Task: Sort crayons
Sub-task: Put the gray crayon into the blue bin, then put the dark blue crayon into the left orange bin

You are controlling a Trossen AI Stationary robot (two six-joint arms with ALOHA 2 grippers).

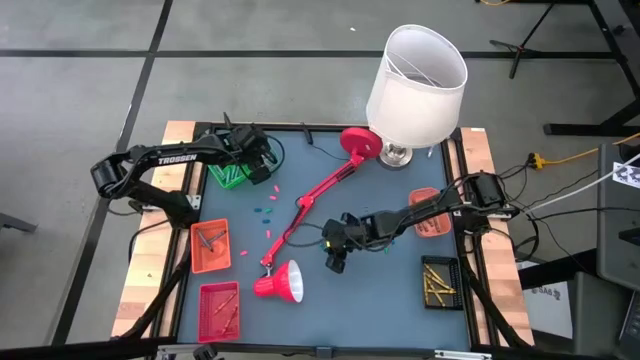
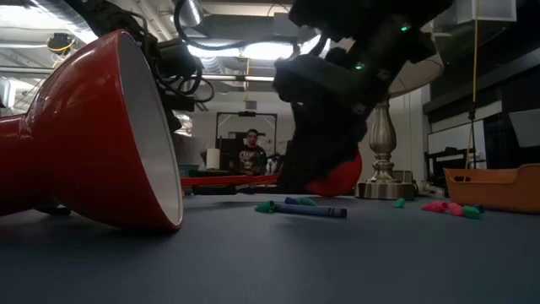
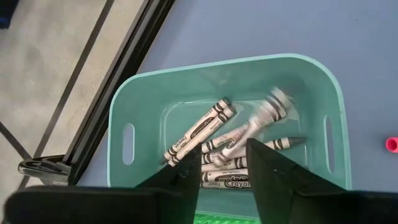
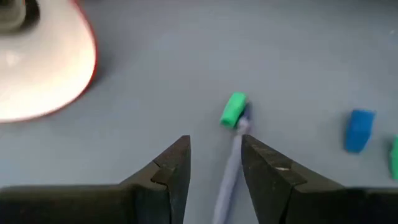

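Right gripper [image 4: 214, 165] is being held low over the counter [image 4: 186, 62], jaws apart, empty. A blue crayon [image 4: 229, 174] is lying between the fingers, long axis running away from the wrist, far tip touching a green stub [image 4: 234, 110]; its near end is being cut off. Left gripper [image 3: 224, 163], jaws apart, is hovering over the teal bin [image 3: 134, 106]. Grey crayons [image 3: 199, 129] are lying mostly lengthwise inside; one is being blurred.
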